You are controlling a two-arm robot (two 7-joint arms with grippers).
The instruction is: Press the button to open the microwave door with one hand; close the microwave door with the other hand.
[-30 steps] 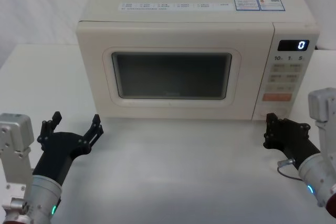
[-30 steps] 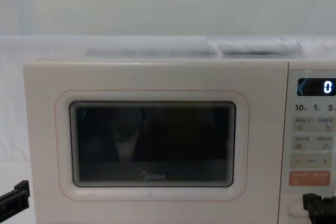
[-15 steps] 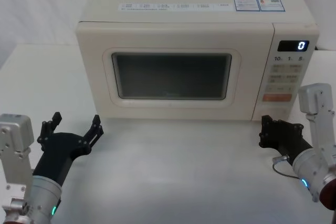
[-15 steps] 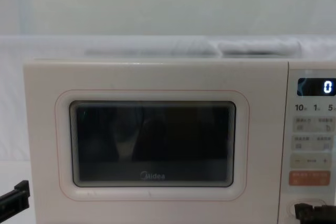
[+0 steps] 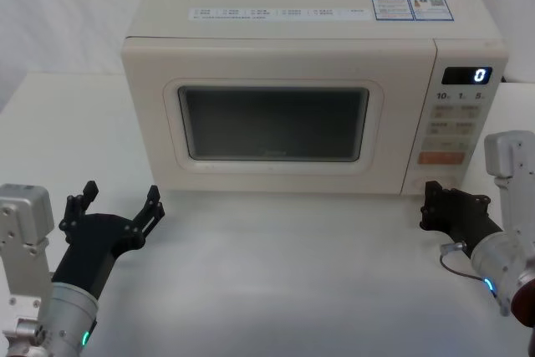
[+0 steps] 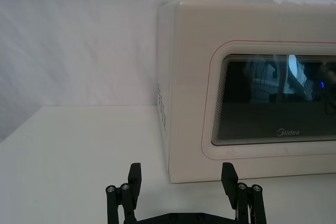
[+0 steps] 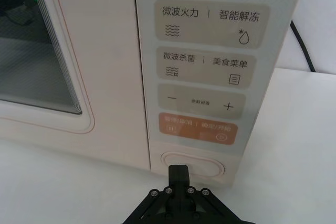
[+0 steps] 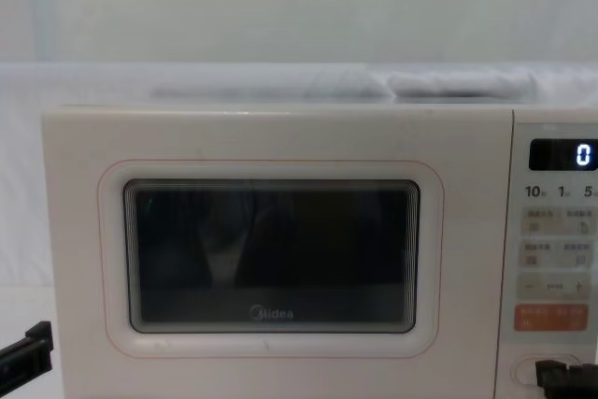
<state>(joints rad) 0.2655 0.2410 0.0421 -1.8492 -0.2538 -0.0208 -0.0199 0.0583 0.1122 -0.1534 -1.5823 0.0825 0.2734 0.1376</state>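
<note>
White counter (image 5: 284, 248) carries one cream-white microwave door (image 5: 276, 114), shut. Wide oval cream-white button (image 7: 192, 165) lies low on the keypad strip, straight ahead of my clenched right gripper (image 7: 178, 174). My left gripper (image 5: 117, 206) waits spread, near the door's left corner.

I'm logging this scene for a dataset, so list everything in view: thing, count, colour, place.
microwave: 1, cream-white, at the back of the table, facing the robot.
microwave door: 1, cream-white with a dark window, shut, left part of the front.
keypad strip: 1, cream with beige keys and an orange key, right of the door; display reads 0.
button: 1, cream-white oval, at the strip's bottom.
labels: several, white and blue, on the microwave's top.
table: 1, white.
left end effector: 1, black, fingers open, over the table before the door's left corner.
right end effector: 1, black, fingers closed, tip just before the button.
</note>
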